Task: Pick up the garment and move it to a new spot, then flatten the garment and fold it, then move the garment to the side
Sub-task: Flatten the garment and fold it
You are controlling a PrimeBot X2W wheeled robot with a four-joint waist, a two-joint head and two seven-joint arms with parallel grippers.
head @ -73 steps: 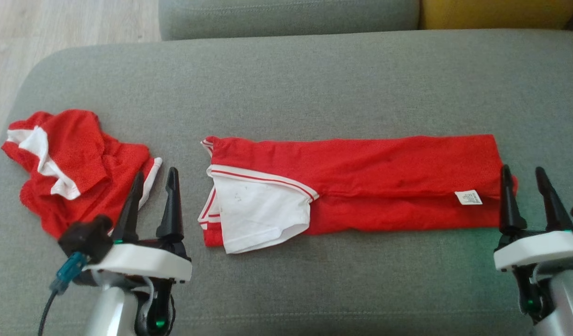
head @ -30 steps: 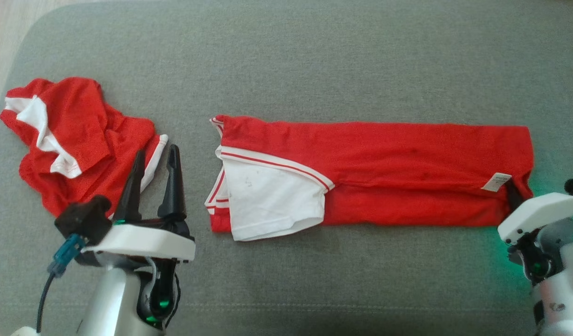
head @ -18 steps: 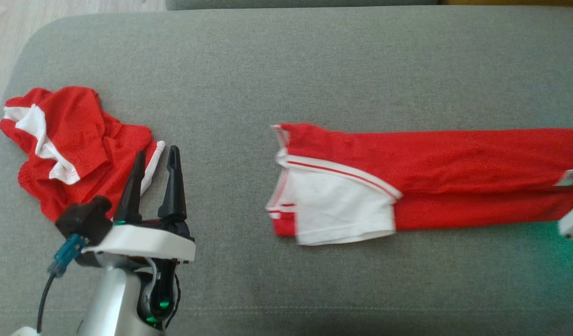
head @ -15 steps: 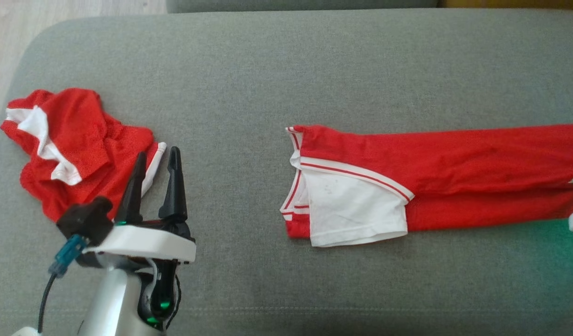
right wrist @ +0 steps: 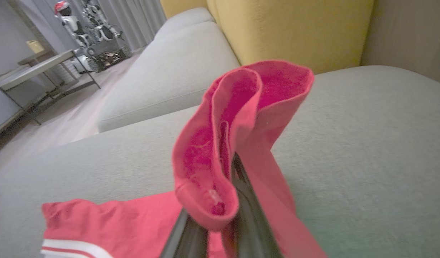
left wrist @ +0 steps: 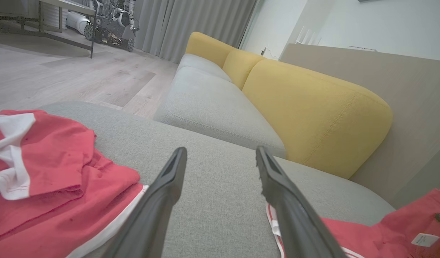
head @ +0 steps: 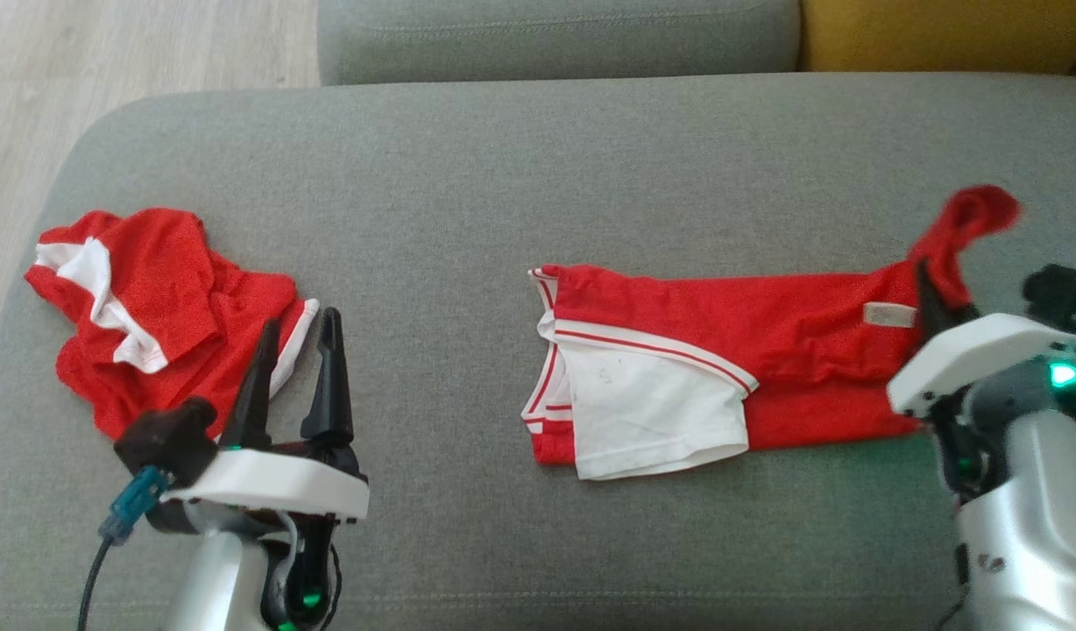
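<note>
Head view: folded red shirt (head: 766, 350) lies right of middle on the sofa (head: 503, 175), right tool (head: 932, 294) pinching its lifted end. Left wrist view: left tool (left wrist: 220, 149) spread, empty. Right wrist view: it droops, looks soft and light, so I'd grab corners.

Long red and white garment (head: 766, 342) on a grey sofa seat (head: 503, 175), right gripper (head: 928, 294) pinching its raised end, left gripper (head: 300, 318) with fingers spread, near a crumpled red top (head: 152, 298)

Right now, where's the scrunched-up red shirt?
The scrunched-up shirt lies at the left end of the cushion in the head view, beside the open left gripper, apart from the longer shirt.
</note>
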